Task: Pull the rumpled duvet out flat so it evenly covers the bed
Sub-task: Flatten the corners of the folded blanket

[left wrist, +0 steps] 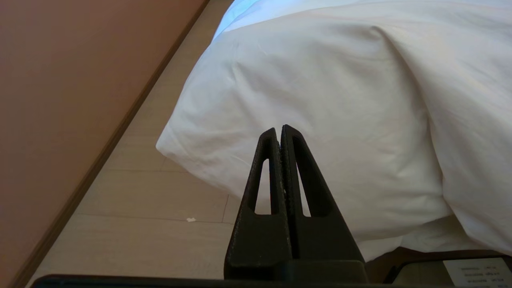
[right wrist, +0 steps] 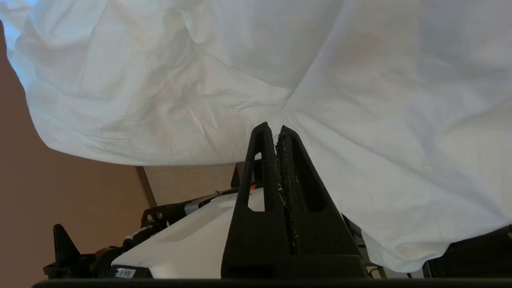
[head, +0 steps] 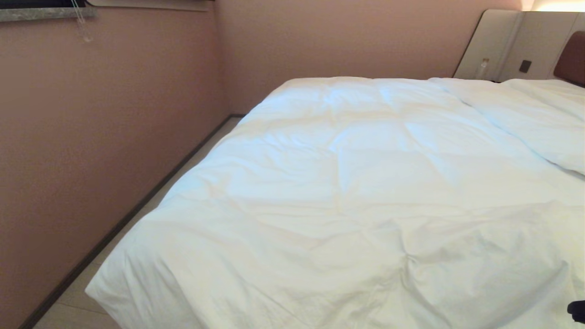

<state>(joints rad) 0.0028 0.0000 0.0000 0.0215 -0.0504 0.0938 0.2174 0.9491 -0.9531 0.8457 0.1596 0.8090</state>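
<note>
Nearest the head camera lies the foot corner of the duvet [head: 347,196], draped over the edge of the bed [head: 502,91]; the cover spreads across the full visible width of the mattress, with faint quilted squares and creases gathering toward the near right part; its near left corner overhangs the pale floor [head: 77,306] beside the pink wall [head: 100,137].

Left gripper [left wrist: 280,132]: my fingers [left wrist: 266,168] are pressed together with nothing between them; they point at the hanging duvet corner, apart from the cloth; the floor and the dark skirting board [left wrist: 120,128] show beside it.

Right gripper [right wrist: 274,130]: my fingers [right wrist: 260,160] are closed tip to tip; the tips show by a pinched crease in the duvet, and I cannot tell whether they touch or hold it; the duvet edge hangs over the robot's white body [right wrist: 192,240] in this view; a small dark part of the right arm [head: 577,311] shows at the lower right edge of the head view.

At the far end, pillows [head: 539,119] rest on the bed near the brown headboard [head: 571,57] and beige panels [head: 507,45]; a small bottle [head: 482,67] stands by the panels.
</note>
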